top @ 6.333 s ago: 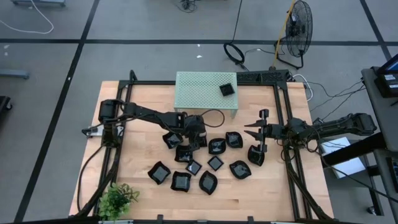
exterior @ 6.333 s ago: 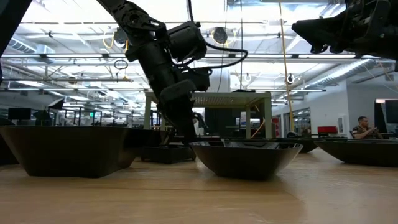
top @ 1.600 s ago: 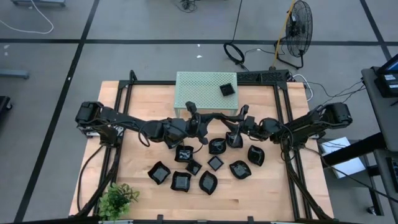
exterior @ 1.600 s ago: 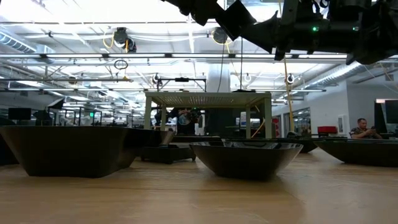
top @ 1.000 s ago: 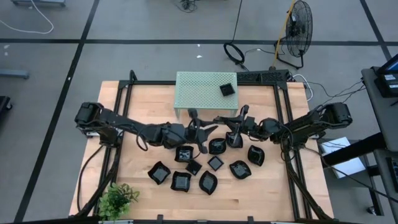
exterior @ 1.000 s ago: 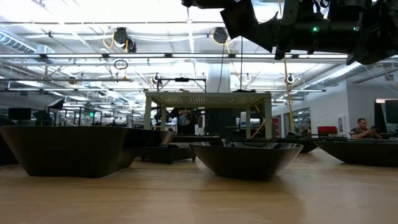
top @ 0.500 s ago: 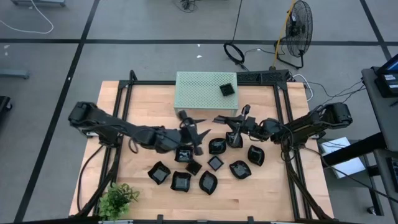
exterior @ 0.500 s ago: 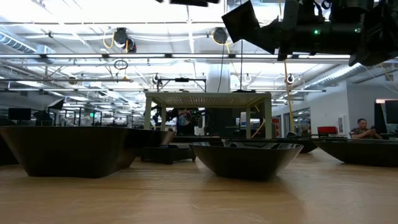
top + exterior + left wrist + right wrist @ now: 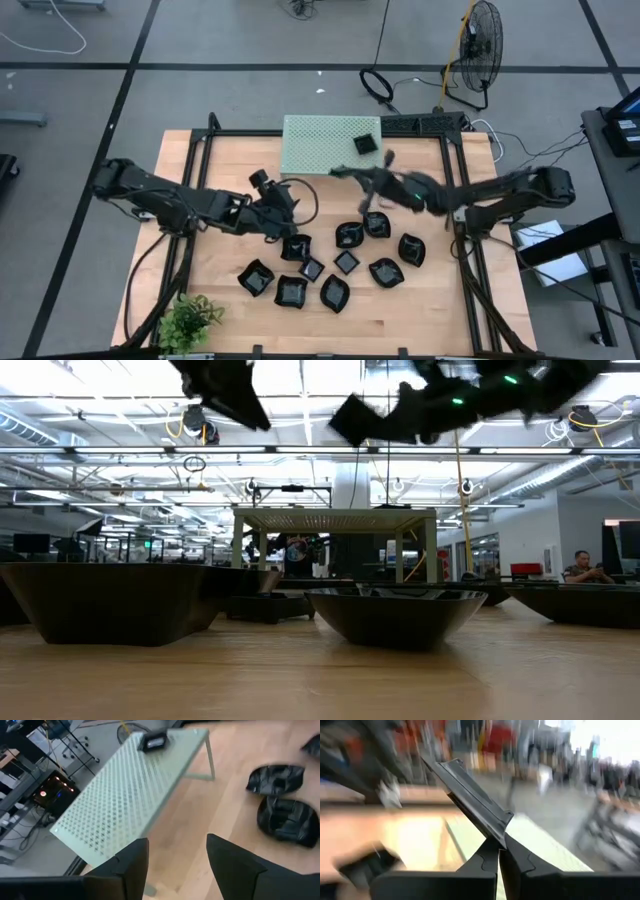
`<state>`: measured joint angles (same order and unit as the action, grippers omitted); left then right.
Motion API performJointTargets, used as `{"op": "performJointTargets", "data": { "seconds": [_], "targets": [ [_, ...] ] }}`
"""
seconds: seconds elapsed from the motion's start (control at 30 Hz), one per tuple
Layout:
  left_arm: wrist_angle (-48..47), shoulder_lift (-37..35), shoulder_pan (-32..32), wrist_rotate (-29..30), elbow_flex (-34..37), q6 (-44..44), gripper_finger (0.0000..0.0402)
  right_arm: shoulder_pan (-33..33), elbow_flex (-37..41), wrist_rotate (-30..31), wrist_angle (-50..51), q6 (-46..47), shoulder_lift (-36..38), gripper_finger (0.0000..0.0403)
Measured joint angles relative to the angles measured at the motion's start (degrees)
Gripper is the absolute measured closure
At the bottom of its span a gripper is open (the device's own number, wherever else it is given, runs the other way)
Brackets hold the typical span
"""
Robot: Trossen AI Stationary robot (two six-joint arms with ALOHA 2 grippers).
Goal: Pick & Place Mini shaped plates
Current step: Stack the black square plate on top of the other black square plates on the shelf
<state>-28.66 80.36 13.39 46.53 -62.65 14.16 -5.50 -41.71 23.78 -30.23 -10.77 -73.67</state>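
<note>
Several mini shaped plates, glossy black, lie on the wooden table, among them one plate near the middle and another plate. One more plate rests on top of the pale green perforated stand. My right gripper hovers blurred at the stand's near edge, shut on a black plate. My left gripper hangs open left of the stand's near left corner, with nothing between its fingers. My right gripper pinches the plate's rim between its two fingers, at their free ends. The fingers reach in from the table's right, about level. The plate sticks out beyond the fingertips, tilted on edge, lifted clear of the table and the stand.
A small green plant stands at the near left corner. A black frame runs along the table's left, far and right sides. Bare wood lies near the front edge.
My left gripper has drawn back from the middle toward the table's left edge. My right gripper has swung with the plate toward the stand, left and toward the far edge, and shows blurred. The plate has been lifted off the table.
</note>
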Motion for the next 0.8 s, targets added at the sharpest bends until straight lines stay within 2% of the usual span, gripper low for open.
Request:
{"op": "performJointTargets", "data": {
  "seconds": [0.1, 0.2, 0.27, 0.4, 0.5, 0.7, 0.8],
  "targets": [
    [2.3, 0.1, -0.2, -0.1, 2.6, -0.8, 0.0207, -4.4, -11.6, 0.0, 21.6, 0.5, 0.0, 0.0403],
    [3.4, 0.0, -0.6, 0.0, 4.2, -1.4, 0.0210, -8.8, -20.1, -2.3, 32.7, -0.1, 0.1, 0.0403],
    [3.4, 0.1, -0.6, 0.0, 4.8, -1.4, 0.0210, -12.2, -25.0, -7.0, 39.7, 0.9, 0.1, 0.0403],
    [3.6, 0.0, -0.6, 0.0, 4.9, -1.4, 0.0211, -20.0, -33.1, -21.0, 53.4, 4.3, -0.4, 0.0403],
    [4.5, 0.0, -0.6, 0.0, 4.9, -1.9, 0.0211, -25.8, -36.2, -29.1, 60.4, 6.1, -1.6, 0.0403],
    [7.3, 0.0, -0.6, -0.1, 4.9, -3.9, 0.0211, -35.4, -37.7, -40.9, 69.4, 6.8, -4.7, 0.0403],
    [8.1, 0.0, -0.7, -0.3, 4.9, -4.7, 0.0211, -38.0, -37.6, -42.3, 71.1, 5.2, -6.8, 0.0403]
  ]
}}
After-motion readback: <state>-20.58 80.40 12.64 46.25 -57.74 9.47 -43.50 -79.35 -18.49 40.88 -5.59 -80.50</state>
